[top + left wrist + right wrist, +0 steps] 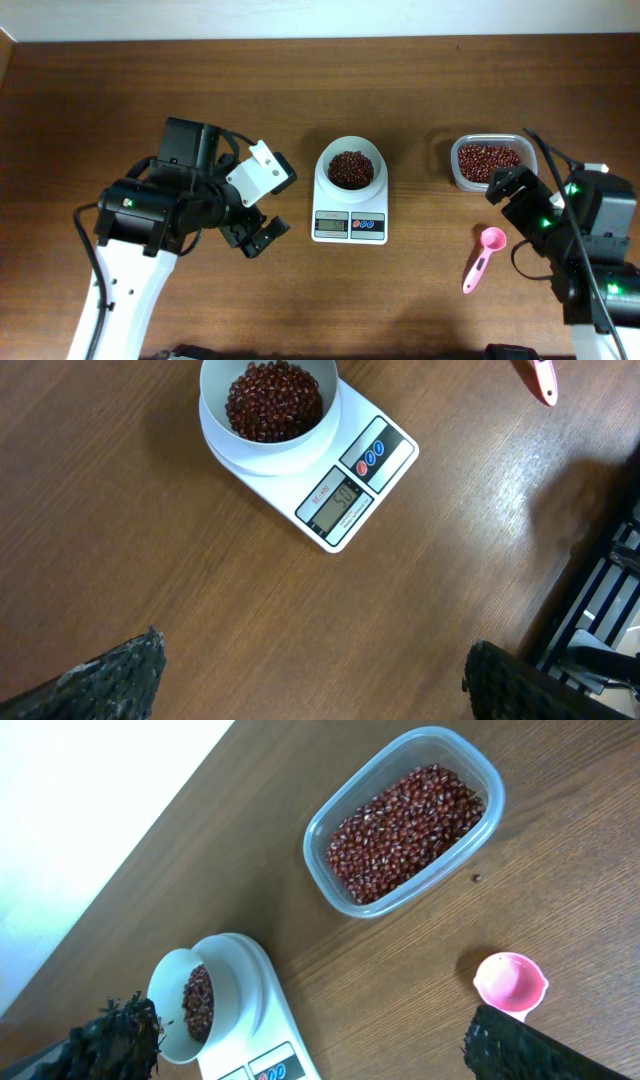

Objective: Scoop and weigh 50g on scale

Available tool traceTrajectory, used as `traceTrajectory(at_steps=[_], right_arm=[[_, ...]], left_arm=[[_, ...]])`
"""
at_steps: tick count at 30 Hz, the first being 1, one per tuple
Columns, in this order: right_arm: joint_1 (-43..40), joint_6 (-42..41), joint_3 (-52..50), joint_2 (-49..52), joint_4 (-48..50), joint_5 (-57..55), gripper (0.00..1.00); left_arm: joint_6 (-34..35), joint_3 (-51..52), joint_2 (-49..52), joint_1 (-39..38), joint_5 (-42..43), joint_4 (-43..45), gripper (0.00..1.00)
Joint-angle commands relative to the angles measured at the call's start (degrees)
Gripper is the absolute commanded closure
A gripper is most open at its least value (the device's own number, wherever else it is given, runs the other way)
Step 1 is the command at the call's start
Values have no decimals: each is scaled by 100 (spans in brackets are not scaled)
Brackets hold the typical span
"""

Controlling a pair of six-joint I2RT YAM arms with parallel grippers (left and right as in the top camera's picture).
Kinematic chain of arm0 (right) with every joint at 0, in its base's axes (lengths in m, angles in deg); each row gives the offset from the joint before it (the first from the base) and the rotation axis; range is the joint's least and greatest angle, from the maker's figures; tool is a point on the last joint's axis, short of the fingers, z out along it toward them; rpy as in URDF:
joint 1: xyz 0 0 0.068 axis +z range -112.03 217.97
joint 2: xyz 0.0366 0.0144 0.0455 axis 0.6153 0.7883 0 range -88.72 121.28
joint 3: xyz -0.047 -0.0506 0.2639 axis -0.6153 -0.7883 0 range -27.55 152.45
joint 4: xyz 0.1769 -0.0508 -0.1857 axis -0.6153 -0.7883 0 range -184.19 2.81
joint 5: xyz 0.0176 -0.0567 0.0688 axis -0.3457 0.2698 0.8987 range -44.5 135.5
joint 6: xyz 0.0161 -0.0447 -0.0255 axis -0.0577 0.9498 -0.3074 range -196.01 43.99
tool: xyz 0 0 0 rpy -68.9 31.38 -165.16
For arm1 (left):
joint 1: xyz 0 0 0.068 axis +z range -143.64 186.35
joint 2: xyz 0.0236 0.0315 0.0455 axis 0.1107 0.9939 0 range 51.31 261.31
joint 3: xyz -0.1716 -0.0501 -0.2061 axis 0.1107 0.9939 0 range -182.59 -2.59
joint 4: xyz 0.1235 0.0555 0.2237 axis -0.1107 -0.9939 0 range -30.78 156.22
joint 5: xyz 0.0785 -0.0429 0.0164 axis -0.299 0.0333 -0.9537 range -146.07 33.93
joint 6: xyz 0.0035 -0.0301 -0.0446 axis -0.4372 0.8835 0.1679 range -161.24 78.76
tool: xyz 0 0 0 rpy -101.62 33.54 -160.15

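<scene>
The white scale (350,222) stands at the table's middle, and its round bowl (349,168) holds a heap of red-brown beans (349,167). My left gripper (257,235) hovers left of the scale, open and empty. In the left wrist view the scale (375,455) and beans (273,398) lie ahead of the wide-apart fingers (110,680). My right gripper (522,205) is open above the table at the right, holding nothing. A pink scoop (482,258) lies flat on the wood just left of it, and the right wrist view shows the scoop's cup (510,982) empty.
A clear plastic tub (488,160) of the same beans sits at the back right, also visible in the right wrist view as the tub (405,820). One stray bean (477,877) lies beside it. The table's far edge meets a pale wall.
</scene>
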Motion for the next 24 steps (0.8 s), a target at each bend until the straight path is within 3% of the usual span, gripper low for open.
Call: traceTrajectory(at_steps=[1, 12, 14, 24], right_arm=[[42, 76, 66, -24, -13, 179, 1], [44, 81, 66, 966, -17, -55, 1], [48, 428, 66, 1134, -15, -59, 1], [48, 1611, 66, 212, -17, -103, 1]], left_arm=[[-87, 9, -22, 35, 61, 7, 1], [-87, 9, -22, 35, 63, 7, 1], [-87, 9, -22, 35, 63, 7, 1], [-87, 9, -22, 35, 61, 7, 1]])
